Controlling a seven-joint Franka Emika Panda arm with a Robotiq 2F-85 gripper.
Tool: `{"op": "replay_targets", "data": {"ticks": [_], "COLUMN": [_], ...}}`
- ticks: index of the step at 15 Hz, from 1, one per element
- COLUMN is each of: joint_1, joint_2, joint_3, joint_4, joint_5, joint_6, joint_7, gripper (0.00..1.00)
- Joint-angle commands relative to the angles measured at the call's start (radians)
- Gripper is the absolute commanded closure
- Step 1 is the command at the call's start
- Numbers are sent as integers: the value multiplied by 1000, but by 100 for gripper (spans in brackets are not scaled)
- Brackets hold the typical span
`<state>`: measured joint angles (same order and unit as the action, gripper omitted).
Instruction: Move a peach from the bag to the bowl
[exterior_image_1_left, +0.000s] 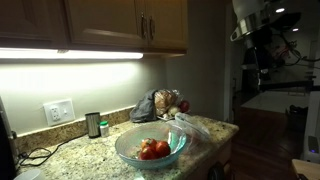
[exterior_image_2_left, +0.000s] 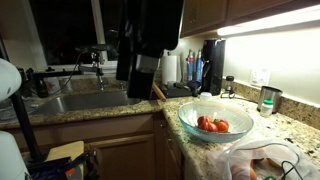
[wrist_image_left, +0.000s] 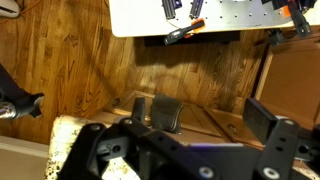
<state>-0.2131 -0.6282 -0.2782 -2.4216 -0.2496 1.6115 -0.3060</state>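
A clear glass bowl (exterior_image_1_left: 150, 150) stands on the granite counter and holds several red-orange tomatoes (exterior_image_1_left: 153, 149); it also shows in an exterior view (exterior_image_2_left: 215, 122). Behind it lies a crumpled bag (exterior_image_1_left: 148, 105) with a peach (exterior_image_1_left: 171, 103) showing at its mouth. The bag also shows at the bottom right of an exterior view (exterior_image_2_left: 265, 160). My gripper (wrist_image_left: 215, 120) is open and empty in the wrist view, held high off the counter over the wooden floor and cabinet doors. The arm (exterior_image_1_left: 258, 28) is up at the right, far from the bag and the bowl.
A metal cup (exterior_image_1_left: 93, 124) stands by the wall socket (exterior_image_1_left: 59, 111). A sink (exterior_image_2_left: 85, 100) with a tap lies beyond the bowl. Bottles and a coffee machine (exterior_image_2_left: 205, 65) stand at the back. The counter edge (exterior_image_1_left: 215, 150) drops to the wooden floor.
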Motion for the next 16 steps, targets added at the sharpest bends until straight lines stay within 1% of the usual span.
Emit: {"op": "replay_targets", "data": {"ticks": [1,4,7,11,16], "joint_1": [13,20,22,16,4], "joint_2": [3,-4,-14,-19,2], "joint_3": [2,16,30,48,51], "joint_4": [1,-5,-15,-34,-62], "joint_5": [1,1,-5,-20,-36], "joint_6": [10,18,50,144,279], "joint_7": [14,19,30,56,85], "gripper": [0,0,0,0,0]}}
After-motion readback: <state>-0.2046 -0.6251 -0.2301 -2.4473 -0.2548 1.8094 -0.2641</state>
